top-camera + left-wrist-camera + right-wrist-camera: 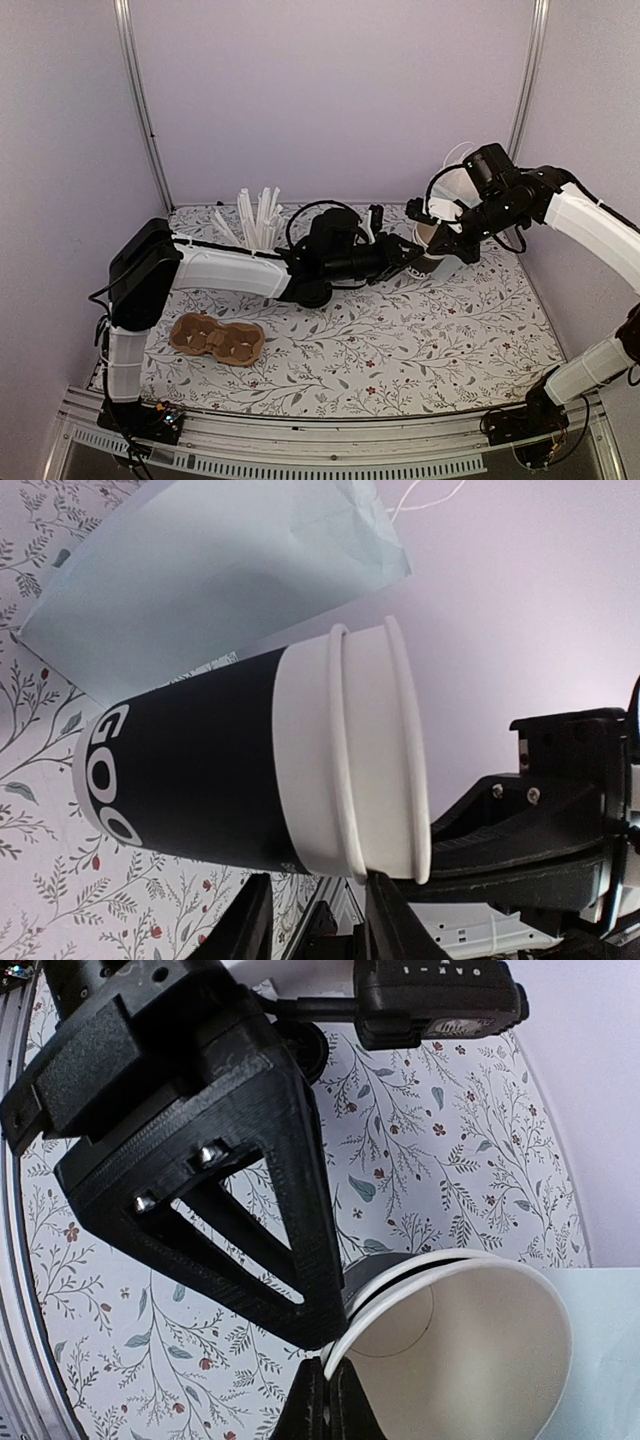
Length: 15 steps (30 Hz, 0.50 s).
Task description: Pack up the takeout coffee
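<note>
Black cups (200, 770), two nested so that both cream rims show, are near the desk's (400, 340) far edge toward its right corner, just in front of the pale blue bag (200, 580). My right gripper (322, 1400) is clamped on their rim. My left gripper (318, 925) reaches across from the left side, its fingers apart beside the cups' black wall; I cannot tell whether either finger touches it. White straws (255, 212) stand at the far edge, left of centre. A brown cardboard carrier (217, 340) lies near the left edge, well apart from the cups.
</note>
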Available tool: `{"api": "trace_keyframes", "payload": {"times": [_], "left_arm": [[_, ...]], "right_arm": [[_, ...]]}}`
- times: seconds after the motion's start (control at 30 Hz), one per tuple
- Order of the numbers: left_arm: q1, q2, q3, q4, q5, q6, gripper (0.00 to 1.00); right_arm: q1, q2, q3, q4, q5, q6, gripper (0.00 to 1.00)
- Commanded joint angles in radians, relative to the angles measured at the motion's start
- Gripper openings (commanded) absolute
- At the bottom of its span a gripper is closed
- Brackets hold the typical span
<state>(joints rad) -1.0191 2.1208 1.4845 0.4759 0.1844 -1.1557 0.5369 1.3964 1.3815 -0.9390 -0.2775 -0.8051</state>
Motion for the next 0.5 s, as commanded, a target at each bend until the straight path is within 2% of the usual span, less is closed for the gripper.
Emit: {"api": "trace_keyframes", "payload": {"times": [0.0, 0.27, 0.47], "left_arm": [[0.040, 0.064, 0.007, -0.250, -0.140, 0.036, 0.29], [0.049, 0.089, 0.038, -0.295, -0.133, 0.044, 0.22], [0.050, 0.071, 0.046, -0.290, -0.159, 0.078, 0.21]], "right_arm": [[0.062, -0.063, 0.088, -0.064, -0.191, -0.045, 0.00], [0.066, -0.055, 0.126, -0.101, -0.221, -0.051, 0.00], [0.067, -0.034, 0.103, -0.076, -0.157, -0.047, 0.00]]}}
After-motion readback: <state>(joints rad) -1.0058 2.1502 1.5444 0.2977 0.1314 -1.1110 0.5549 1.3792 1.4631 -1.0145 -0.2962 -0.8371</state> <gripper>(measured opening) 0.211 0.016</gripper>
